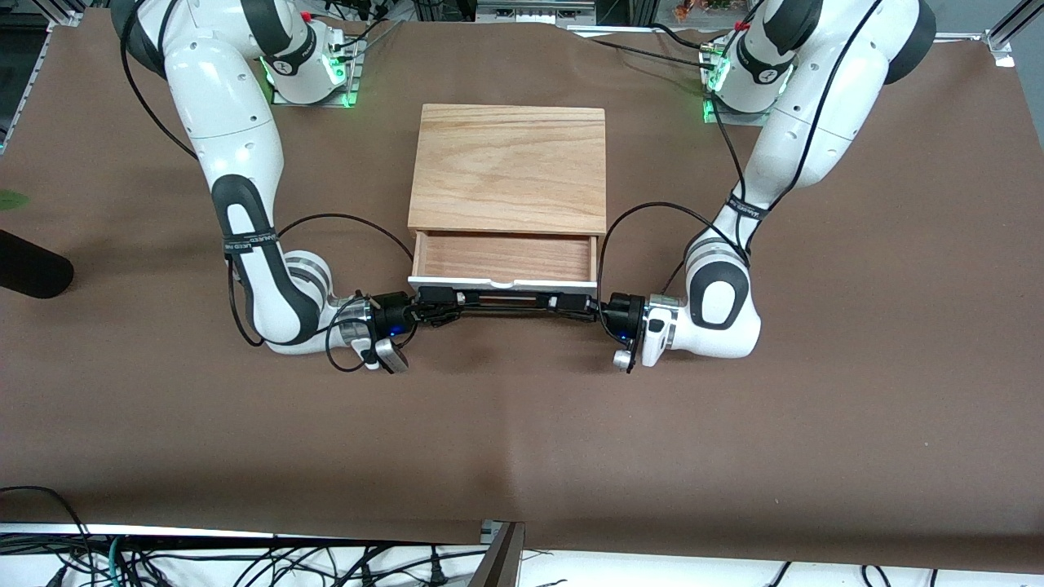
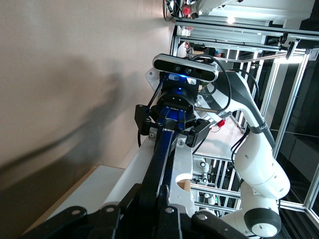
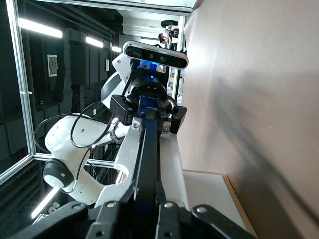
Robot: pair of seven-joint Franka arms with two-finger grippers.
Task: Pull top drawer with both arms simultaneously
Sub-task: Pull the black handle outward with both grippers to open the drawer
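Note:
The top drawer [image 1: 503, 257] stands partly out of the wood-topped cabinet [image 1: 506, 167], and its reddish-brown inside shows. Its white front panel [image 1: 502, 284] carries the long black bar handle [image 1: 506, 303]. My right gripper [image 1: 436, 310] is shut on the handle's end toward the right arm. My left gripper [image 1: 575, 306] is shut on the end toward the left arm. In the left wrist view the handle [image 2: 162, 164] runs from my left gripper [image 2: 157, 199] to the right gripper [image 2: 172, 122]. In the right wrist view the handle [image 3: 147, 159] runs from my right gripper [image 3: 147, 199] to the left gripper [image 3: 149, 112].
The brown table cover [image 1: 522, 440] stretches wide between the drawer and the front camera. A black rounded object [image 1: 33, 269] lies at the table's edge toward the right arm's end. Loose cables [image 1: 245, 562] lie below the front edge.

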